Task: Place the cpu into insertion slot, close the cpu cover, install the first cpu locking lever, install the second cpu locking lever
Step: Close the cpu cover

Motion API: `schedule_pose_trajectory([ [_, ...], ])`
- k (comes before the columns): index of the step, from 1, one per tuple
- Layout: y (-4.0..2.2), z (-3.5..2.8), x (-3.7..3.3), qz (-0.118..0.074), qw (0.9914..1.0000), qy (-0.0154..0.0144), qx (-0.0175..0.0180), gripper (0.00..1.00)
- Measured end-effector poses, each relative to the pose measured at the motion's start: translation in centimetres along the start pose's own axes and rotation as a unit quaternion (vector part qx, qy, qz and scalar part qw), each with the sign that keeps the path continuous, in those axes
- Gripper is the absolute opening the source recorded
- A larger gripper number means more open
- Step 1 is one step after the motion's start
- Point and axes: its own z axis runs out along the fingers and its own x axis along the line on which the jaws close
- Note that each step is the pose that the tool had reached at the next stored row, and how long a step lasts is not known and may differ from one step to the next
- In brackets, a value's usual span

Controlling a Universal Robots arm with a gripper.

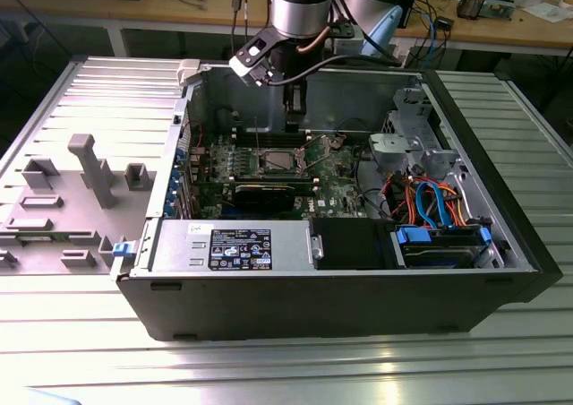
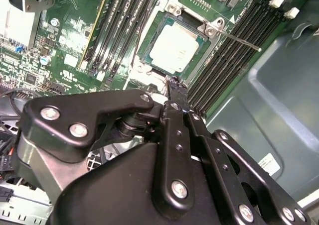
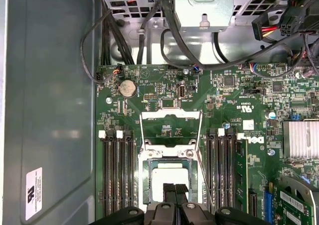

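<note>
The cpu [image 3: 169, 177] lies flat in the insertion slot [image 3: 145, 175], silvery top face up, and appears in both wrist views, cpu [image 2: 174, 48] and insertion slot [image 2: 155, 32]. The cpu cover [image 3: 171, 116] stands swung open beyond the slot, its square window showing green board. A thin locking lever [image 2: 240, 40] sticks out unlatched beside the socket. My gripper [image 3: 175, 189] hovers just above the cpu's near edge, fingers together with nothing between them. From the exterior view the gripper [image 1: 294, 125] hangs over the cpu [image 1: 275, 161] inside the open case.
Black memory slots [image 3: 117, 172] flank the socket on both sides. The case wall [image 3: 50, 110] rises close by. Cables [image 3: 149, 26] and a drive cage [image 1: 407, 141] crowd one end. A graphics card [image 1: 264, 193] and power supply [image 1: 235, 246] lie toward the case front.
</note>
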Motion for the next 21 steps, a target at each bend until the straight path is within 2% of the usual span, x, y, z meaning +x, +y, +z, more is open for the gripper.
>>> schedule_pose_trajectory([
  [7,0.08,-1.37,0.01,0.0,1.0,-0.0006,0.0016,0.11],
  [10,0.09,-1.41,0.01,0.0,1.0,-0.0006,0.0014,0.11],
  [15,1.45,-1.35,0.02,0.0,1.0,-0.0009,0.0015,0.11],
  [16,1.57,-1.32,0.02,0.0,1.0,-0.0008,0.0015,0.11],
  [21,1.71,-1.07,0.0,0.0,1.0,-0.0009,0.0015,0.11],
])
